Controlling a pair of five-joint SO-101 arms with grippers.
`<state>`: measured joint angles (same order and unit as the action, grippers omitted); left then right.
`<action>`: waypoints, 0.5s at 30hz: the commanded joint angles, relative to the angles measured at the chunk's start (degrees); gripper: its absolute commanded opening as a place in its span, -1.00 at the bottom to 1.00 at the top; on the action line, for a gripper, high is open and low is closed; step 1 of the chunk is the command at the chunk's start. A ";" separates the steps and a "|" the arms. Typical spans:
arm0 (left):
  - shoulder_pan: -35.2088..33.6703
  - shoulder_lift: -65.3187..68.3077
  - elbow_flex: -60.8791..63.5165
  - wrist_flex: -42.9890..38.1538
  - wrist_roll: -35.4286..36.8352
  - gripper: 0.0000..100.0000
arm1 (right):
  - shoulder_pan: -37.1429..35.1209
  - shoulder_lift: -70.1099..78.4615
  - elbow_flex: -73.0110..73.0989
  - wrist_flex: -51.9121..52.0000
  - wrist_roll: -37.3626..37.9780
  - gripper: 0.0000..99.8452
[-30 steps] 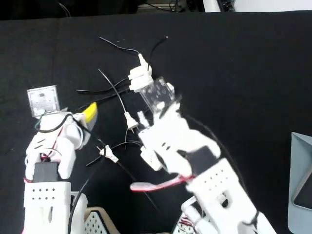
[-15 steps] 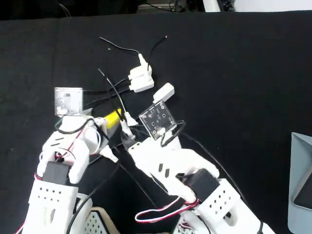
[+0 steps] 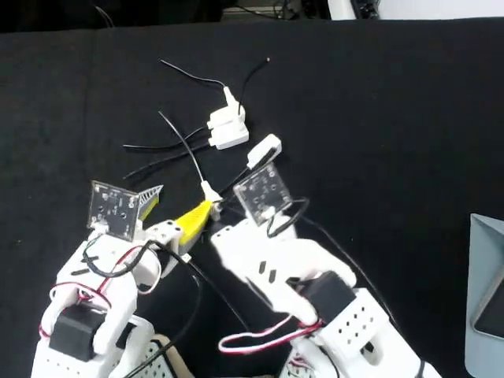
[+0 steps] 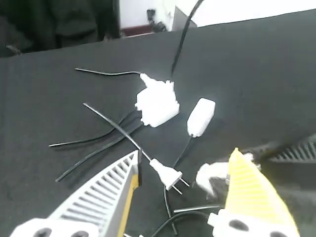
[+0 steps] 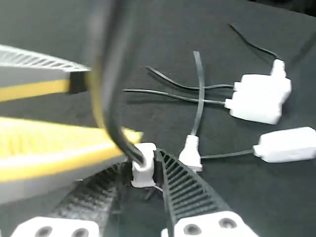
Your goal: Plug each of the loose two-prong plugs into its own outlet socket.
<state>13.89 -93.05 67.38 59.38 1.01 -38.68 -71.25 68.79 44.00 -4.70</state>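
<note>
A white two-prong plug (image 4: 166, 176) on a black cable lies flat on the black table (image 3: 394, 118), prongs toward me, beyond and below the spread fingers of my open left gripper (image 4: 185, 155). In the high view this plug (image 3: 210, 191) sits just past the yellow finger (image 3: 193, 221). My right gripper (image 5: 143, 165) is shut on a second small white plug (image 5: 142, 170), close beside that yellow finger. Farther out lie a white double socket block (image 3: 226, 126) with cables in it and a single white socket (image 3: 264, 150).
Loose black cables (image 3: 157, 153) trail left of the socket block and loop under both arms. A grey bin (image 3: 484, 299) stands at the table's right edge. The two arms sit close together near the front edge.
The right arm has barely moved and is still shut on one plug. The left arm has swung right, bringing its open fingers near the other plug.
</note>
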 commanded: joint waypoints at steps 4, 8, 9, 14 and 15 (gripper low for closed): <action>-6.02 7.38 -1.54 0.18 -0.70 -0.42 | 12.22 -1.36 -1.71 2.55 -2.37 -0.98; -3.74 17.58 -1.63 -1.49 -3.78 -0.42 | 21.89 -1.10 -2.86 2.20 -2.37 -0.98; -2.95 20.31 -1.80 -1.85 -4.75 -0.42 | 23.91 -1.10 -3.12 2.20 -2.37 -0.98; 2.51 33.49 -6.64 -2.20 -5.45 -0.42 | 30.15 -1.01 -4.00 2.20 -2.37 -0.98; 3.47 35.87 -7.78 -2.20 -5.45 -0.42 | 30.51 -1.01 -4.00 2.20 -2.37 -0.98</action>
<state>13.27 -65.54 66.95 58.33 -3.82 -10.81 -71.25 68.53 46.20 -6.46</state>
